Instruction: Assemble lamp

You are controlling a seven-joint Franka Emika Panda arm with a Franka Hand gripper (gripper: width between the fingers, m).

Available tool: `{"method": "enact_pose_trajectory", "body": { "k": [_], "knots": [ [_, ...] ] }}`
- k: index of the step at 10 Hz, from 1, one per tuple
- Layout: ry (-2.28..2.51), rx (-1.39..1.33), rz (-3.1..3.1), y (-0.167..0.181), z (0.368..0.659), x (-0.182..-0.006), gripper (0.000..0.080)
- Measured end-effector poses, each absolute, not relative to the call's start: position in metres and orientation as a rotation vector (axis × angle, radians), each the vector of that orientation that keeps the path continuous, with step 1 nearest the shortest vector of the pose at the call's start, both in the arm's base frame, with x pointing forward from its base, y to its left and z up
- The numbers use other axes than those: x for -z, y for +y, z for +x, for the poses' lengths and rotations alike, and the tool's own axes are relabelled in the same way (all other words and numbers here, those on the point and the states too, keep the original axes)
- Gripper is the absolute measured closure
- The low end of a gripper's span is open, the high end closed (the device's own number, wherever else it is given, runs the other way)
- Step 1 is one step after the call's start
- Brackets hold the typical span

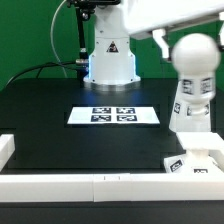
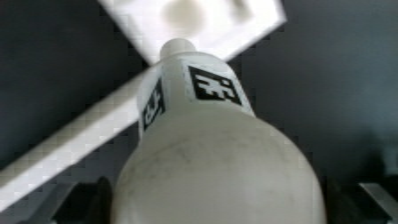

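The white bulb stands upright at the exterior view's right, ball end up, tagged neck pointing down. Its neck end is in the air above the flat square base, which rests by the front rail. My gripper is shut on the bulb's ball. In the wrist view the bulb fills the frame, its neck reaching toward the base. My gripper shows dark fingers on either side of the ball. The shade is behind the bulb's neck in the exterior view.
The marker board lies flat in the middle of the black table. A long white rail runs along the front edge, with a short piece at the left. The robot's pedestal stands at the back.
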State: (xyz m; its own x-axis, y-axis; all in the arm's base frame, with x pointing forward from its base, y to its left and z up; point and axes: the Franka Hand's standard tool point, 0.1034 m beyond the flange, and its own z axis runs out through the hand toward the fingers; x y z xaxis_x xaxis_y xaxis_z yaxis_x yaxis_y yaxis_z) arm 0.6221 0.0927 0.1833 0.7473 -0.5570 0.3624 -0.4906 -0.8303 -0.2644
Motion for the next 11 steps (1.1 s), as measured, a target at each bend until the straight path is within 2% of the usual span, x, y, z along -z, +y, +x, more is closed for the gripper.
{"method": "enact_pose_trajectory", "body": {
  "k": [5, 9, 11],
  "knots": [
    [0.737, 0.689, -2.841, 0.085, 0.624, -0.179, 0.0232],
    [0.711, 0.725, -2.830, 0.094, 0.623, -0.174, 0.0232],
    [0.686, 0.710, -2.849, 0.100, 0.616, -0.164, 0.0232]
  ]
}}
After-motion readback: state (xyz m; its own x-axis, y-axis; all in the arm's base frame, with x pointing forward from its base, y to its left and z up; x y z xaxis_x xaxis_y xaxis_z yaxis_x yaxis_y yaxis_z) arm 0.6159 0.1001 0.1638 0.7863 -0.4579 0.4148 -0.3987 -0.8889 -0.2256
